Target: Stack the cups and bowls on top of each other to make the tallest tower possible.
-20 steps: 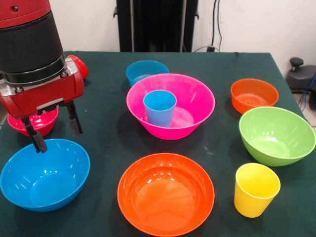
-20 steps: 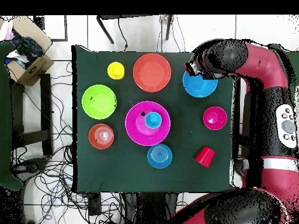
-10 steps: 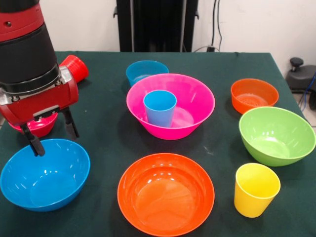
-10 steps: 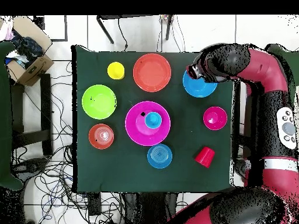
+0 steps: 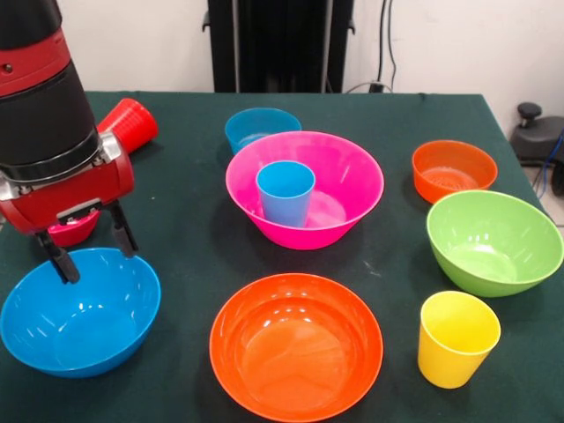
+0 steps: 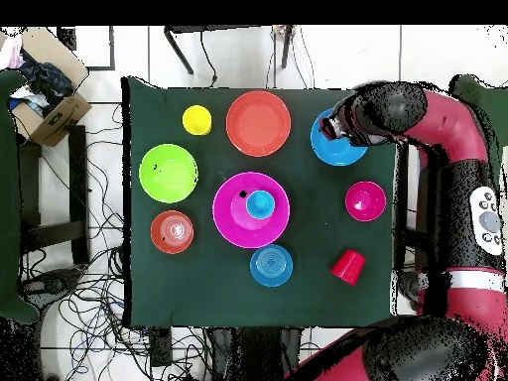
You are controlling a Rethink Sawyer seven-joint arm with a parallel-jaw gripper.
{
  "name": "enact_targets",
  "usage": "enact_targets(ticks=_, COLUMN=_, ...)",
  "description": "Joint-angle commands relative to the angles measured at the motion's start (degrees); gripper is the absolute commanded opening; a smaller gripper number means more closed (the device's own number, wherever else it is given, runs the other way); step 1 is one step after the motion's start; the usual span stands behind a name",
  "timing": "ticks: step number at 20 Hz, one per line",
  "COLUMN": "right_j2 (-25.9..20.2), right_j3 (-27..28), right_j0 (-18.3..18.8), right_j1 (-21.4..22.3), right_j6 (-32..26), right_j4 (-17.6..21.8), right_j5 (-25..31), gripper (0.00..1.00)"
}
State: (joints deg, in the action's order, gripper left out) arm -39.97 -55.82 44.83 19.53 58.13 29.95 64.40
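Nearest me on the table (image 5: 189,256) sit a large orange bowl (image 5: 296,358) and a yellow cup (image 5: 457,338). At the left, my gripper (image 5: 86,243) hangs over the large blue bowl (image 5: 77,313), fingers spread apart around its far rim and holding nothing. Farther back stand a green bowl (image 5: 494,241) and the tower (image 5: 304,201), so far only a pink bowl with a light blue cup (image 5: 285,192) inside. I judge nearly all stacking remains. The overhead view shows the small red bowl (image 6: 365,200) whole; the front view half hides it behind my arm.
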Motion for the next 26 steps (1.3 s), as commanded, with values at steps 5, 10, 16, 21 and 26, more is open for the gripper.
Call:
enact_targets(ticks=5, right_j2=-0.1, right_j3=-7.1, right_j0=-0.2, right_j1=1.1, right_j6=-16.7, right_j4=2.2, right_j5=3.7, gripper=1.00)
enact_targets(ticks=10, right_j2=0.0, right_j3=-7.3, right_j0=-0.1, right_j1=1.5, right_j6=-16.4, right_j4=2.4, right_j5=3.9, gripper=1.00)
enact_targets(ticks=16, right_j2=-0.3, right_j3=-5.9, right_j0=-0.2, right_j1=0.3, right_j6=-16.8, right_j4=3.4, right_j5=1.5, gripper=1.00)
enact_targets(ticks=21, right_j2=-0.1, right_j3=-6.9, right_j0=0.0, right_j1=0.7, right_j6=-16.4, right_j4=4.1, right_j5=-0.5, gripper=1.00)
enact_targets(ticks=26, right_j2=0.8, right_j3=-10.9, right_j0=0.3, right_j1=3.1, right_j6=-13.8, right_j4=5.0, right_j5=-3.3, gripper=1.00)
